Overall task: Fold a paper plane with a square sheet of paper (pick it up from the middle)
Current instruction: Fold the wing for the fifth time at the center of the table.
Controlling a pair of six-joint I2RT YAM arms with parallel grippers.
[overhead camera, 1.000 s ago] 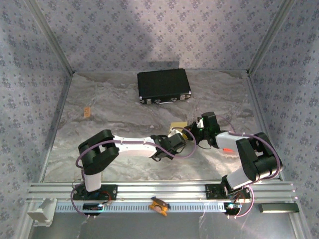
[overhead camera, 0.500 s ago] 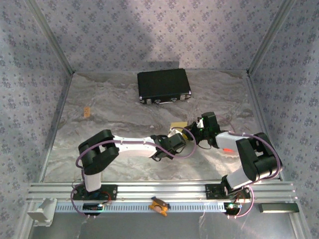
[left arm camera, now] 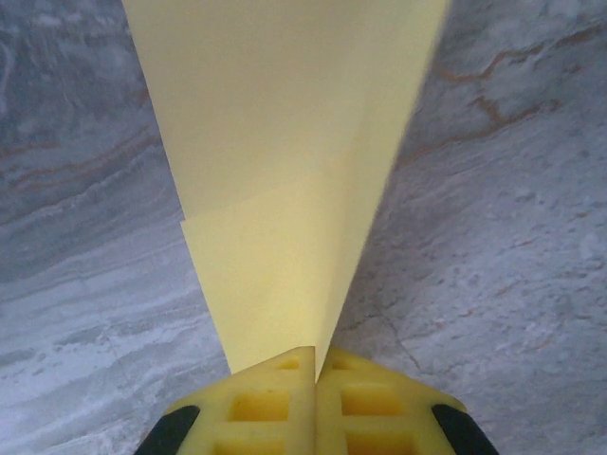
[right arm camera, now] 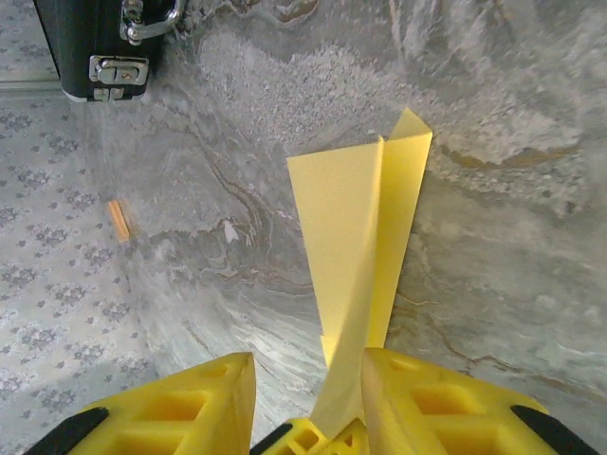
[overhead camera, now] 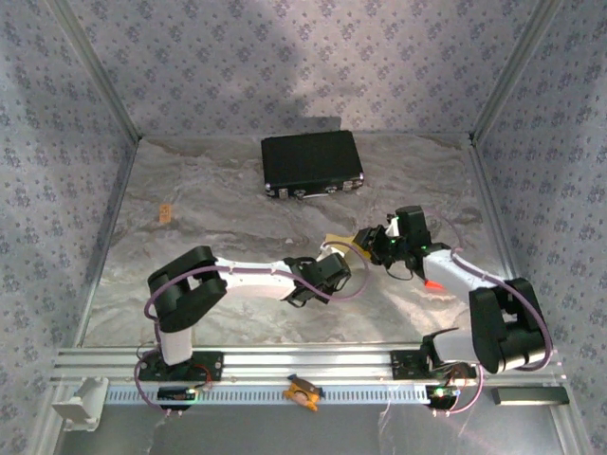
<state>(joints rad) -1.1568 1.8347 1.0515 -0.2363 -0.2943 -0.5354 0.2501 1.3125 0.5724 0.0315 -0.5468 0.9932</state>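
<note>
One folded yellow sheet of paper point(overhead camera: 340, 239) sits near the middle of the grey marbled table point(overhead camera: 218, 237), raised between the tips of the two arms, which reach in toward each other from left and right. The left gripper point(left arm camera: 315, 354) is clamped on it: its two yellow pads are pressed together with the narrow end of the paper pinched in the seam between them. From there the sheet fans out wider away from the wrist, showing one long crease up its length and one overlapping flap edge across it. The right gripper point(right arm camera: 308, 365) has its two fingers apart. The same narrow end of the sheet lies toward the gap between them, close against the finger on the right of that view and well clear of the other one; whether it touches that finger cannot be told. From the right wrist, the paper shows two layers meeting at a crease, with a small pointed corner at the far end. One black rectangular case point(overhead camera: 312, 164) lies shut at the back of the table, well apart from the paper, with a silver latch and part of a handle visible at its corner. One small orange clip point(overhead camera: 165, 212) lies alone toward the left edge. One small orange-and-dark object point(overhead camera: 302, 391) rests on the slotted rail between the two arm bases.
</note>
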